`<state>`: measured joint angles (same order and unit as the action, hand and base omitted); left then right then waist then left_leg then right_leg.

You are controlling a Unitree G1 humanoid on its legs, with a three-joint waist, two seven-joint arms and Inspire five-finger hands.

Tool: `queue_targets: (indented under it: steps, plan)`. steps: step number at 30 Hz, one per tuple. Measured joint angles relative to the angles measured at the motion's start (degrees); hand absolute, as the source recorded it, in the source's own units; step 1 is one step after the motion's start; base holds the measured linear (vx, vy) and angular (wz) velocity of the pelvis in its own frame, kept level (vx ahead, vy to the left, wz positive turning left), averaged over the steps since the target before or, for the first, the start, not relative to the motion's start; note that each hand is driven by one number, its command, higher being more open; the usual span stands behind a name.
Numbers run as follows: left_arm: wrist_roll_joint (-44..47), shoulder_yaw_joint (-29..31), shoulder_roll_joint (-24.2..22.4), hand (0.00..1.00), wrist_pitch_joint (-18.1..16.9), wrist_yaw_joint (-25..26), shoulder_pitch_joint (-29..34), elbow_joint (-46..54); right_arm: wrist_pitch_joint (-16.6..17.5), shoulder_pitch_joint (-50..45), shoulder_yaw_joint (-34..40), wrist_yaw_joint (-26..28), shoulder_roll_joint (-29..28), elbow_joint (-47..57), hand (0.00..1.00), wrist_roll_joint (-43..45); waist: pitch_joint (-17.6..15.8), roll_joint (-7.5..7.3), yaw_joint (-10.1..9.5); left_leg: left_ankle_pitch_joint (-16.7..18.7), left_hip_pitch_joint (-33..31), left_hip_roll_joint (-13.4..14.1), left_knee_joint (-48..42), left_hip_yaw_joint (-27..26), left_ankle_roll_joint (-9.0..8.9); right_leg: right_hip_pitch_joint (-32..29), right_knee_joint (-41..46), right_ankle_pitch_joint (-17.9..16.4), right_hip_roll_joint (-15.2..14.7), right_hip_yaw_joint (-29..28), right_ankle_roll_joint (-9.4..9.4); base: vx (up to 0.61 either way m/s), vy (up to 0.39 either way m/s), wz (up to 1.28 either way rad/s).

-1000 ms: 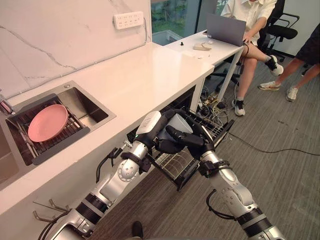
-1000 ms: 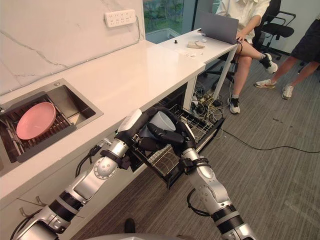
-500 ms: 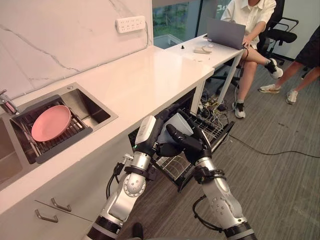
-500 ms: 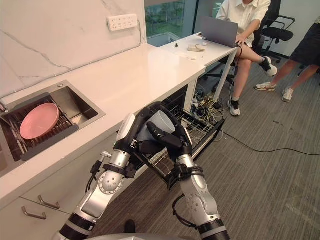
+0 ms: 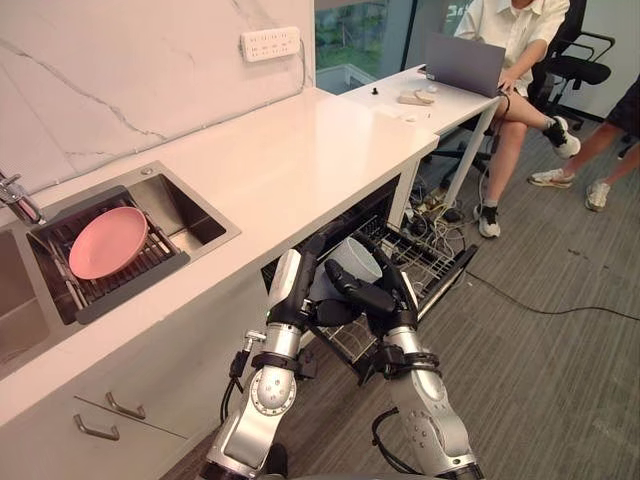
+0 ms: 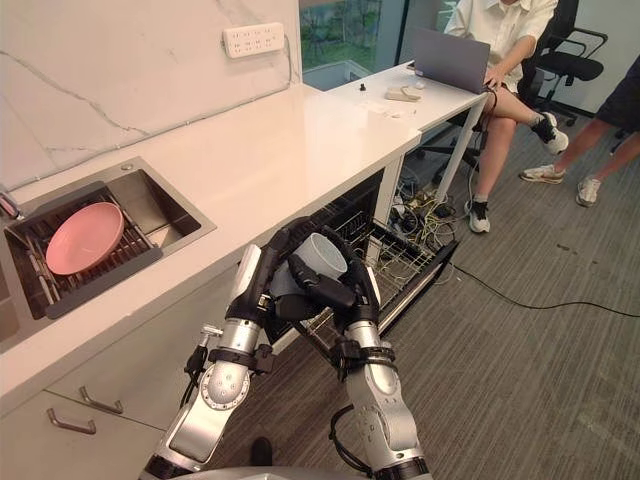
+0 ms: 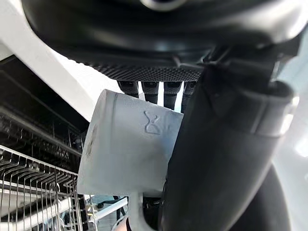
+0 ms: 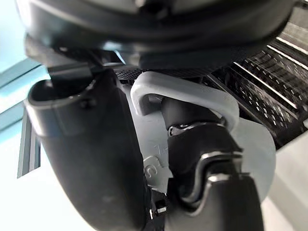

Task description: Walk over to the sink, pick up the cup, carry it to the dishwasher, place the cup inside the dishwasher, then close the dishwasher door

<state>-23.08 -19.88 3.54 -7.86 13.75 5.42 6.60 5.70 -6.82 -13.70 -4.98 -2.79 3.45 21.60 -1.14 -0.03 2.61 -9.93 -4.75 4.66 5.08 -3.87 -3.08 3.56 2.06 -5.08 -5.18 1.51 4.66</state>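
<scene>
A pale grey cup [image 5: 354,260] is held between both hands, just above the pulled-out wire rack [image 5: 425,262] of the open dishwasher under the counter. My left hand [image 5: 304,272] is at the cup's side, on the counter side; in the left wrist view its fingers [image 7: 155,89] are nearly straight. My right hand [image 5: 372,297] grips from the front. In the right wrist view a finger [image 8: 204,144] passes through the cup's handle [image 8: 185,90].
A pink plate [image 5: 106,243] lies on a drainer in the sink [image 5: 190,218] at the left. The white counter's edge [image 5: 330,205] overhangs the dishwasher. One person sits at a desk with a laptop [image 5: 465,64] and another stands far right, with cables [image 5: 560,308] on the floor.
The camera has shifted, and the counter and sink sit further right in view. Both hands still hold the cup together, at about the same height over the rack.
</scene>
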Motion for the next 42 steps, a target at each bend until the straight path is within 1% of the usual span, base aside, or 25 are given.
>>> queue_targets:
  steps: [2,3,5,7,9,11,12,14,17,20,23,26,28,31,33,35,37,38,40,41,42]
  plan:
    - [2.15,0.00,-0.22,0.90,-0.10,-0.67,0.41,0.03,0.01,-0.15,0.77,-0.29,0.02,0.62,0.30,-3.53,0.03,0.05,0.01,0.01,0.00,-0.03,0.01,0.15,-0.02,0.10,0.02,-0.09,0.00,0.14,0.00,0.00,-0.008,0.05]
    - [3.39,-0.01,-0.12,0.90,-0.25,-1.41,0.93,0.27,0.01,-0.15,2.36,-0.83,0.21,0.87,0.30,-6.11,0.05,0.11,-0.05,0.04,0.00,-0.06,0.06,0.26,-0.05,0.13,0.02,-0.15,-0.02,0.25,-0.01,-0.02,-0.006,0.07]
    - [4.74,0.29,0.16,0.90,-0.55,-1.77,1.98,1.06,0.01,-0.14,6.40,-2.67,0.15,1.58,0.30,-9.71,0.15,0.31,-0.18,0.14,-0.18,-0.21,0.25,0.74,-0.18,0.15,0.02,-0.29,-0.09,0.72,0.02,-0.02,-0.002,0.13]
    - [5.95,2.91,0.72,0.90,-0.66,-1.81,3.35,3.21,0.01,-0.13,12.99,-5.54,1.07,2.63,0.30,-13.01,0.38,0.68,-0.18,0.31,-0.50,-0.43,0.25,1.40,-0.41,0.21,0.02,-0.39,-0.19,1.43,0.03,-0.01,0.001,0.16]
    - [6.96,6.13,2.02,0.90,-0.80,-1.80,4.02,4.70,0.01,-0.05,18.28,-7.90,3.61,3.31,0.30,-15.16,0.72,1.20,-0.18,0.28,-0.55,-0.58,0.22,1.61,-0.39,0.28,0.01,-0.43,-0.31,1.65,0.04,0.00,0.001,0.06]
    - [7.95,8.24,3.47,0.90,-1.06,-1.91,4.26,5.20,0.01,-0.06,20.69,-9.00,6.77,4.39,0.30,-16.74,1.00,1.62,-0.12,0.04,-0.55,-0.57,0.01,1.61,-0.06,0.28,-0.02,-0.43,-0.29,1.64,0.04,0.00,0.000,0.00]
    - [8.49,8.41,4.23,0.90,-1.26,-2.06,4.27,5.23,0.02,-0.05,21.30,-9.09,8.70,5.35,0.30,-18.36,1.11,1.78,-0.08,-0.06,-0.54,-0.55,0.00,1.62,0.05,0.29,-0.04,-0.42,-0.27,1.64,0.03,0.00,0.000,0.00]
    - [8.59,8.06,4.67,0.90,-1.46,-3.12,4.39,5.23,0.03,0.06,21.23,-8.76,10.65,7.10,0.30,-20.39,1.22,1.94,-0.10,-0.06,-0.55,-0.54,0.00,1.63,0.05,0.29,-0.07,-0.42,-0.26,1.64,0.03,0.00,0.000,0.00]
    - [8.75,6.04,5.04,0.90,-1.56,-4.96,4.82,5.23,0.23,1.92,20.68,-7.72,11.28,8.12,0.30,-21.85,1.25,1.95,-0.07,-0.05,-0.61,-0.54,0.01,1.69,0.05,0.29,-0.08,-0.43,-0.26,1.69,0.03,0.00,0.000,0.00]
    - [10.34,5.78,5.12,0.90,-1.66,-5.76,5.20,5.23,0.24,2.21,19.72,-6.58,11.44,7.85,0.30,-21.84,1.25,1.95,-0.13,-0.05,-0.81,-0.56,0.16,1.86,0.05,0.20,-0.09,-0.43,-0.26,1.87,0.03,-0.01,-0.002,0.02]
    - [13.86,5.95,5.63,0.90,-1.67,-6.74,5.97,4.79,0.22,2.23,19.45,-4.93,12.13,3.67,0.30,-21.85,1.25,1.91,-0.28,-0.04,-1.11,-0.64,0.27,2.06,0.04,0.06,-0.14,-0.48,-0.30,2.09,0.05,0.00,-0.003,0.03]
    - [17.00,6.02,5.71,0.90,-1.79,-8.16,7.23,2.53,-0.53,2.22,19.32,-3.42,14.08,-2.85,0.30,-21.99,1.24,1.90,-0.43,-0.16,-2.31,-0.70,0.27,2.54,-0.05,-0.92,-0.09,-0.48,-0.28,2.53,0.06,-0.01,-0.003,0.08]
    - [18.82,5.94,6.41,0.90,-1.77,-9.66,8.11,-1.92,-1.41,2.32,19.32,-2.53,15.85,-8.45,0.30,-23.07,1.02,1.66,-0.79,-0.33,-3.39,-0.69,0.27,2.85,0.07,-1.81,0.05,-0.45,-0.25,2.82,0.07,0.01,-0.008,0.07]
    - [19.91,6.15,7.58,0.90,-1.08,-10.98,9.12,-7.66,-2.45,2.50,19.34,-2.05,17.67,-13.75,0.30,-23.46,0.33,1.36,-1.53,-0.67,-4.99,-0.69,0.20,3.31,0.27,-3.13,0.28,-0.44,-0.16,3.32,0.08,0.02,-0.014,0.08]
    - [20.23,6.89,7.71,0.90,-0.98,-11.33,10.09,-9.75,-2.78,3.95,19.34,-2.03,18.60,-16.41,0.30,-23.74,-0.81,1.23,-1.80,-1.21,-6.22,-0.71,-0.01,3.66,0.39,-4.09,0.67,-0.45,-0.11,3.67,0.08,0.02,-0.009,0.11]
    - [20.83,8.77,7.74,0.90,-0.70,-11.43,10.27,-12.42,-2.73,7.81,19.60,-2.31,19.76,-17.68,0.30,-24.03,-3.31,1.23,-1.79,-1.87,-7.65,-0.72,-0.03,4.71,0.40,-5.28,1.34,-0.46,0.04,4.65,0.08,-0.03,-0.008,0.21]
    - [21.43,9.69,7.73,0.90,-0.70,-11.43,10.04,-13.77,-2.64,10.05,19.59,-2.42,20.77,-19.36,0.30,-24.04,-4.46,1.10,-1.98,-2.26,-8.49,-0.73,-0.03,5.13,0.43,-6.02,1.90,-0.58,0.11,5.25,0.06,-0.05,-0.002,0.21]
    - [21.75,10.75,7.78,0.90,-0.69,-11.24,9.64,-15.34,-2.49,12.54,19.61,-2.90,22.00,-20.94,0.30,-24.06,-6.09,1.05,-2.89,-2.64,-9.34,-0.74,-0.03,5.71,0.54,-7.10,3.12,-0.97,0.12,5.77,0.09,-0.06,0.000,0.20]
    - [22.03,11.89,7.78,0.90,-0.68,-11.08,9.28,-17.33,-2.45,14.52,19.59,-3.32,22.92,-22.72,0.30,-24.09,-7.14,1.06,-3.91,-2.98,-10.76,-0.91,-0.03,6.51,0.63,-8.98,5.24,-1.88,-0.01,6.54,0.16,-0.08,-0.004,0.23]
    - [22.05,12.85,7.79,0.90,-0.68,-10.91,9.21,-18.46,-2.47,15.63,19.58,-3.82,22.94,-23.67,0.30,-24.08,-8.21,0.89,-4.86,-3.17,-11.26,-1.03,-0.03,6.78,0.56,-10.25,7.20,-2.74,-0.27,6.79,0.18,-0.07,-0.006,0.20]
    - [22.08,13.31,7.79,0.90,-0.68,-10.67,9.13,-18.92,-2.43,16.07,19.57,-3.97,22.94,-24.09,0.30,-24.08,-8.76,0.77,-5.31,-3.20,-11.54,-1.13,-0.03,6.97,0.44,-10.91,8.22,-3.20,-0.45,6.92,0.25,-0.05,-0.006,0.23]
